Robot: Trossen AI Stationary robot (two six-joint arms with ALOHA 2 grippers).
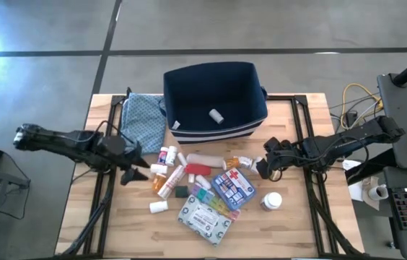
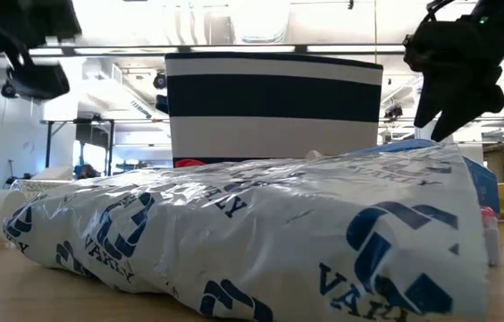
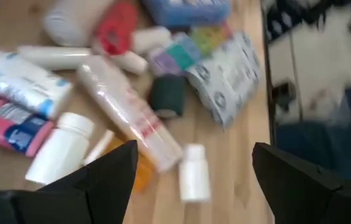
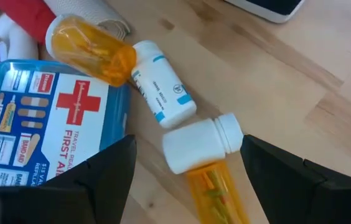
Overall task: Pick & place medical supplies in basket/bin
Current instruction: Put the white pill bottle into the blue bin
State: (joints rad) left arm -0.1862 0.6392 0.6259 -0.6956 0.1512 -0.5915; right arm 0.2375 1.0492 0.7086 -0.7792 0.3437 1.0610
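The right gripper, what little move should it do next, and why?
Probably go straight down. The right gripper is open above an orange bottle with a white cap, which lies between its fingers on the table. It isn't touching it yet. The bin holds one small white item.

The blue rectangular pouch (image 4: 45, 134) bears a red cross and red lettering, "FIRST A…" and "TRAVEL REA…", the rest cut off by its edge. Just beside that pouch, a white cylindrical pill bottle (image 4: 162, 92) carries a blue-printed label too small to read. The crinkled white plastic packet (image 2: 261, 237) shows repeated blue letters "VA…LY".
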